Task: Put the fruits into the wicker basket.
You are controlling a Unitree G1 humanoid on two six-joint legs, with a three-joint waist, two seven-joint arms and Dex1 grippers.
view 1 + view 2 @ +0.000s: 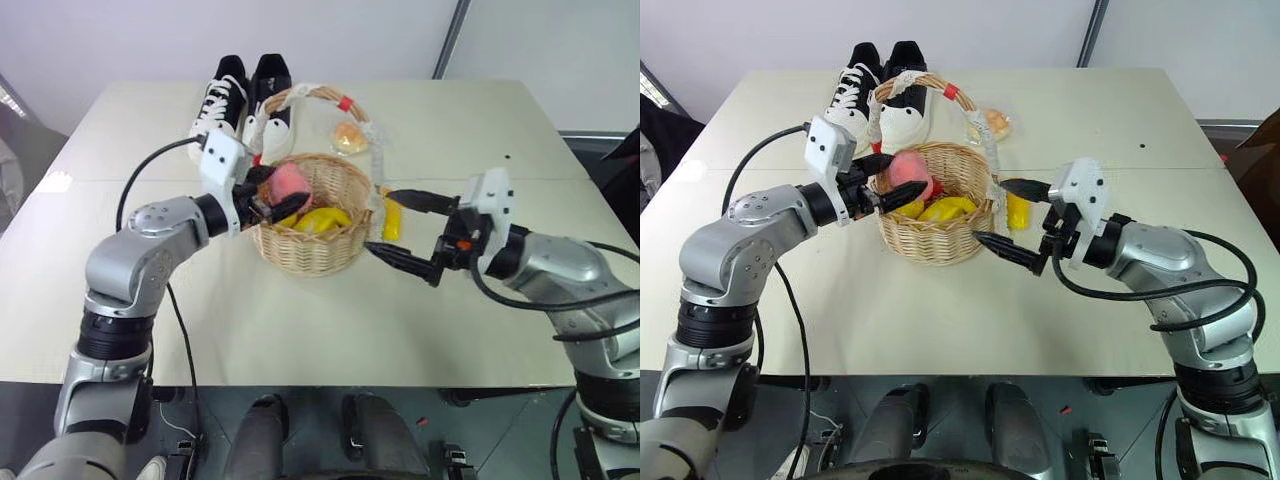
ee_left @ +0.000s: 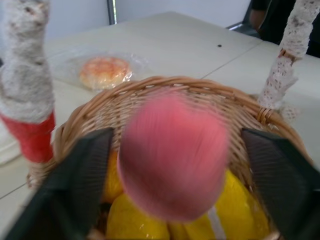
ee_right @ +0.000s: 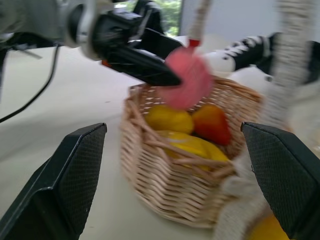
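Note:
The wicker basket [image 1: 310, 252] stands mid-table under its ribbon-wrapped arched handle [image 1: 338, 99]. My left gripper [image 1: 265, 195] reaches over the basket's left rim and is open. The pink-red peach [image 2: 172, 155] is blurred between its spread fingers [image 2: 80, 185], just above the fruits in the basket. Those are yellow fruits [image 3: 167, 119] and a red one [image 3: 212, 122]. My right gripper [image 1: 380, 220] is open at the basket's right side. A yellow mango [image 1: 392, 218] lies on the table between its fingers, untouched.
Black and white sneakers [image 1: 240, 95] stand behind the basket at the table's far edge. A pale orange round item in clear wrapping [image 1: 349, 137] lies behind the basket to its right. Bare tabletop [image 1: 300, 330] stretches in front.

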